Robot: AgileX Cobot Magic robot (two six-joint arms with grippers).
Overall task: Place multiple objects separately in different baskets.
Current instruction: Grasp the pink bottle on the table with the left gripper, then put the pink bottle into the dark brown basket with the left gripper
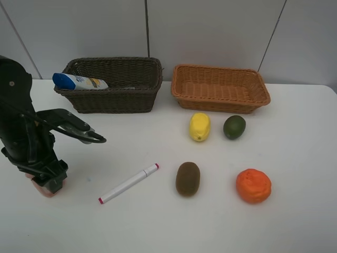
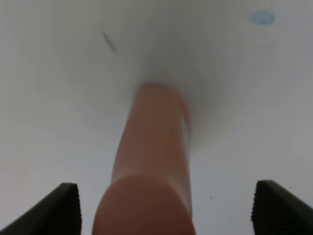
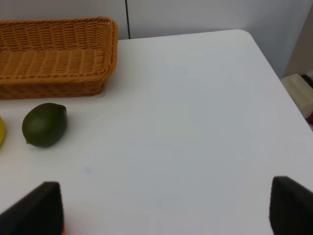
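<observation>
The left arm (image 1: 26, 132) is reaching down to the front left of the white desk (image 1: 295, 221). The left jaws are standing spread wide, straddling the pink cylindrical bottle (image 2: 151, 161) without clenching it, and a gap is showing on each side of it. That bottle is sitting on the desk under the arm, well apart from both baskets.

The white plastic bottle with a blue cap (image 1: 79, 81) is lying in the dark brown, deeper wicker basket (image 1: 152, 79), its capped end resting on that basket's left rim. Just beside it, the light orange-tan, shallower wicker basket (image 1: 260, 94) is sitting at the back. In front of that basket, the yellow lemon (image 1: 200, 126) and the dark green lime (image 1: 234, 127) are lying near each other. Nearer the front, the brown kiwi (image 1: 187, 178) and the orange fruit (image 1: 253, 185) are lying apart. The white red-tipped marker (image 1: 129, 183) is lying slantwise, left of the kiwi.

The right jaws are released, hanging wide apart over bare desk, gripping nothing.
</observation>
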